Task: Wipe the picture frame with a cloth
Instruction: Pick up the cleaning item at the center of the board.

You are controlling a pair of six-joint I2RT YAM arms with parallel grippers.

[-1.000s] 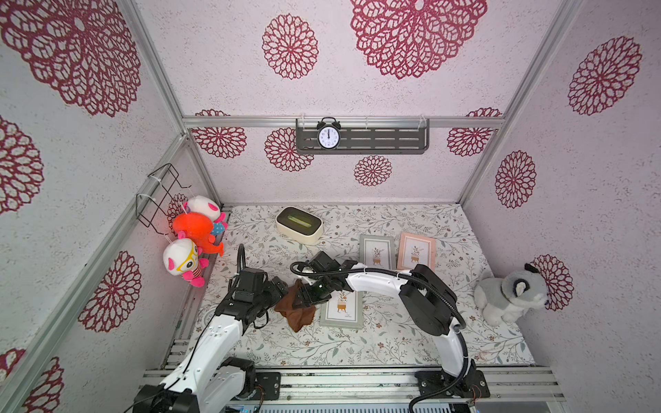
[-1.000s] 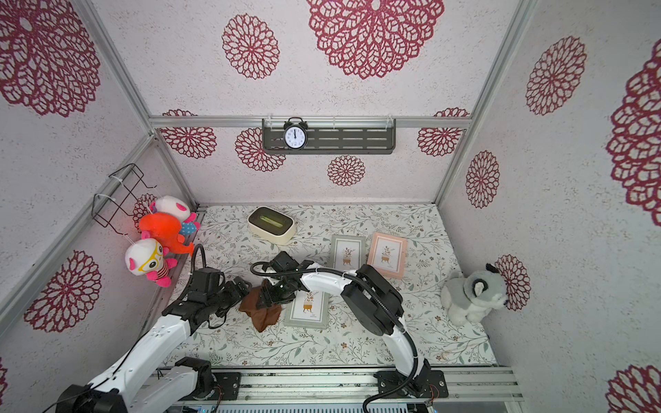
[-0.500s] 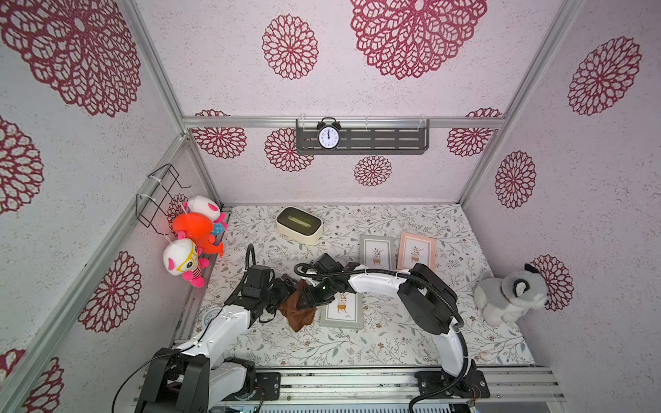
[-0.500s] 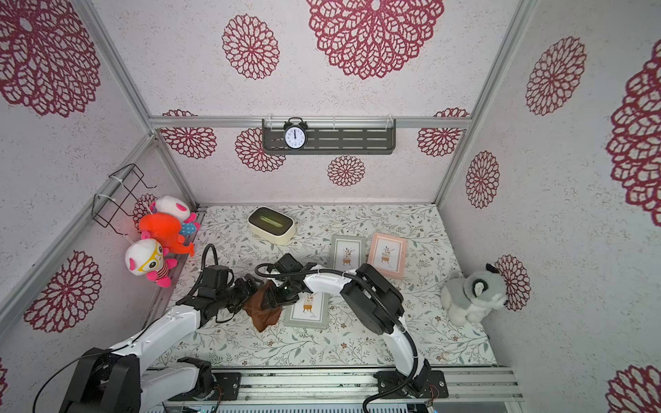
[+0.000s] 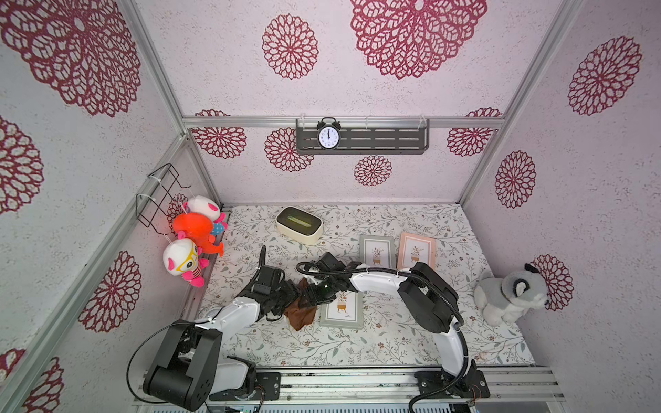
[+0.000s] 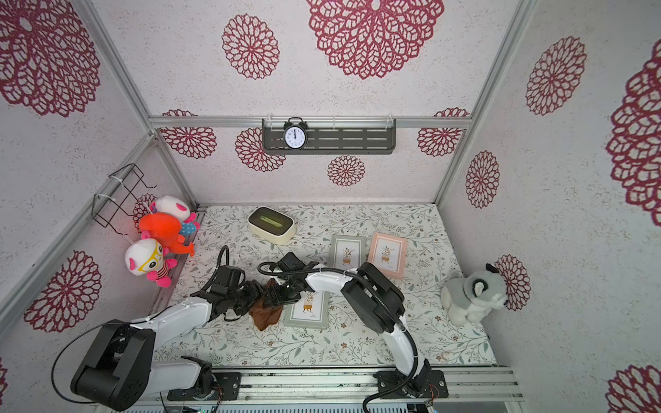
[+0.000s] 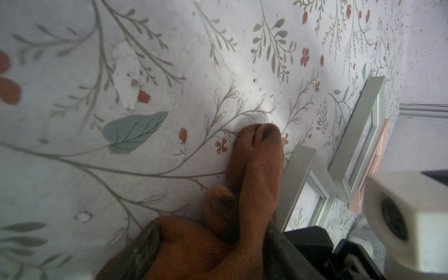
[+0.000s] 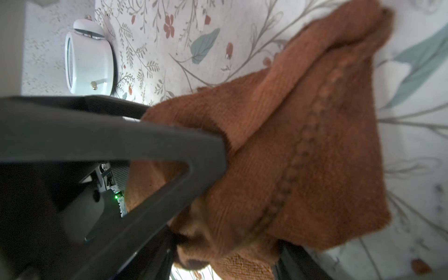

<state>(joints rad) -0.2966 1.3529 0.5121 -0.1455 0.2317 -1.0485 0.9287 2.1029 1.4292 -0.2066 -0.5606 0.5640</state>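
Observation:
The rust-brown cloth (image 5: 301,311) (image 6: 265,315) hangs bunched just left of a grey picture frame (image 5: 342,311) (image 6: 308,311) that lies flat on the floral table. My right gripper (image 5: 312,291) (image 6: 276,295) reaches in from the right and is open around the cloth's upper part (image 8: 303,145). From the left, my left gripper (image 5: 291,297) (image 6: 256,291) meets it, jaws closing round a fold of the cloth (image 7: 254,169). The right wrist view has the left gripper's dark finger (image 8: 121,140) pressed against the fabric. The frame's edge (image 7: 300,184) lies right beside the cloth.
Two more frames, grey (image 5: 377,250) and pink (image 5: 416,251), lie behind the arms. A cream box (image 5: 299,225) sits at the back. A grey plush dog (image 5: 511,296) sits at the right wall and plush toys (image 5: 193,232) hang at the left wall.
My left arm has swung right to the cloth, and its jaws have narrowed onto a fold. The right gripper has stayed open at the cloth in nearly the same place.

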